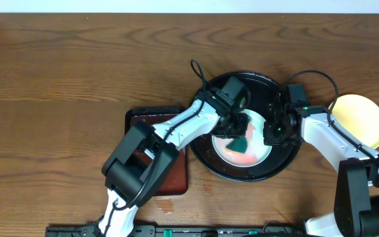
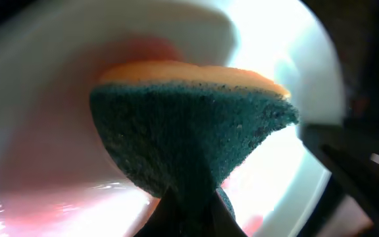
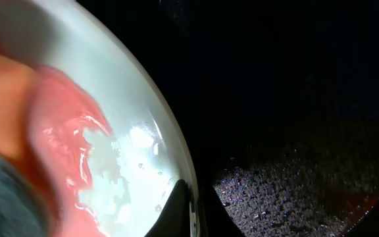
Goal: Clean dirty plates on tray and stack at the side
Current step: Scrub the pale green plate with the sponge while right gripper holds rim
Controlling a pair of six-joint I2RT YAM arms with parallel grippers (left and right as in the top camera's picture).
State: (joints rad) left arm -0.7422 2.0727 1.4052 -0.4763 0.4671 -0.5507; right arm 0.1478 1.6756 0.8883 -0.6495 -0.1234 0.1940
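Note:
A pale mint-white plate [image 1: 252, 155] smeared with red lies in the round black tray [image 1: 224, 172]. My left gripper [image 1: 240, 135] is shut on a green and orange sponge [image 1: 241, 143] that presses on this plate; the sponge is in the middle of the left wrist view [image 2: 189, 131]. My right gripper [image 1: 271, 133] is shut on the plate's right rim; in the right wrist view its fingers [image 3: 191, 214] pinch the rim [image 3: 176, 141], with red smear [image 3: 58, 131] on the plate. A pale yellow plate [image 1: 360, 118] lies on the table at the right. I cannot see a third plate.
A smaller rectangular red-brown tray [image 1: 176, 181] lies left of the black tray, partly under my left arm. Wooden table [image 1: 58, 99] stretches to the left. Cables loop above the black tray.

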